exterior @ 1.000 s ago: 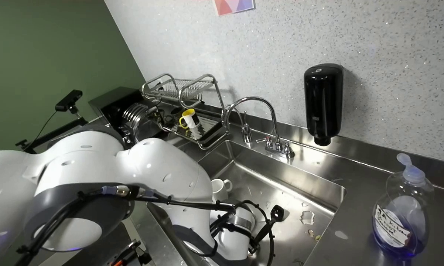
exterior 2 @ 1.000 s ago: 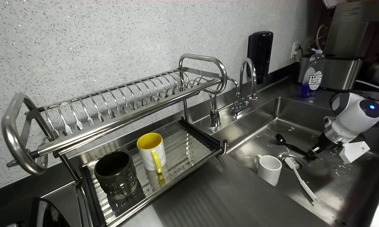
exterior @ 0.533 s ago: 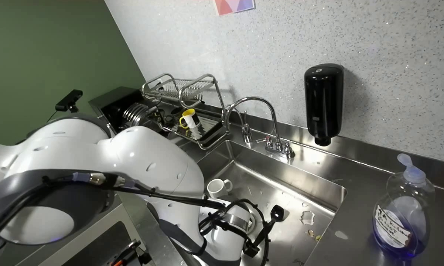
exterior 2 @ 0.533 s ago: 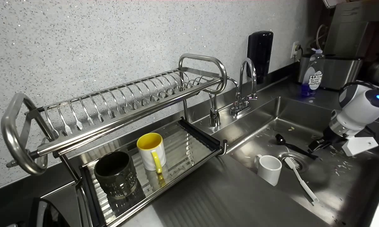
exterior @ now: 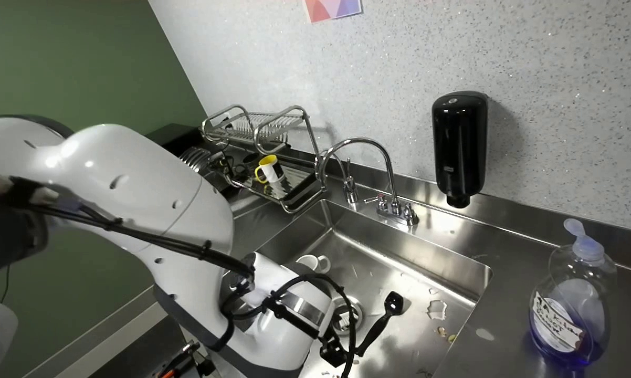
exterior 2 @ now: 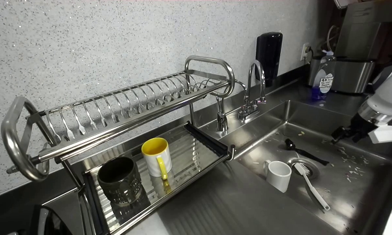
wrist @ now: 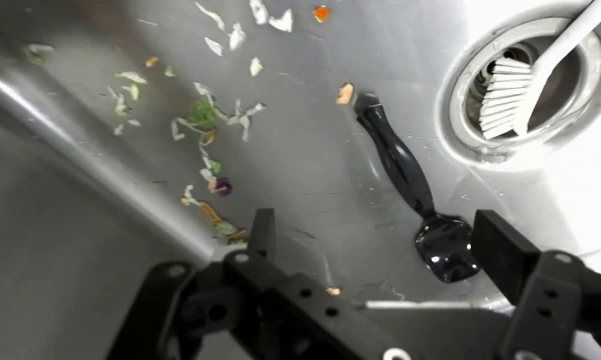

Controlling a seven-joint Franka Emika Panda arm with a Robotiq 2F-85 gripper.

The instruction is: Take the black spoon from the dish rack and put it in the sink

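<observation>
gripper (wrist: 379,235), black, two-fingered: jaws spread wide, held above the sink (exterior: 399,248), rectangular, stainless steel.

black spoon (wrist: 410,181): on the sink floor, apart from the jaws, between drain (wrist: 459,114) and food scraps (wrist: 202,112).

dish brush (wrist: 540,71), white: bristles over the drain, handle stretched across the sink floor.

coffee mug (exterior 2: 278,178), plain white: in the sink, near the drain.

gooseneck faucet (exterior: 358,140), chrome: along the sink's back edge.

dish rack (exterior 2: 137,120), chrome, two-tiered: beside the sink; lower tray (exterior 2: 188,145) bearing one white mug (exterior 2: 155,160) with yellow lining and handle, one dark textured cup (exterior 2: 120,185).

squeeze bottle (exterior: 572,310), blue liquid, handwritten label: on the counter (exterior: 509,283).

soap dispenser (exterior: 460,149), black: mounted on the speckled wall (exterior: 378,68).
</observation>
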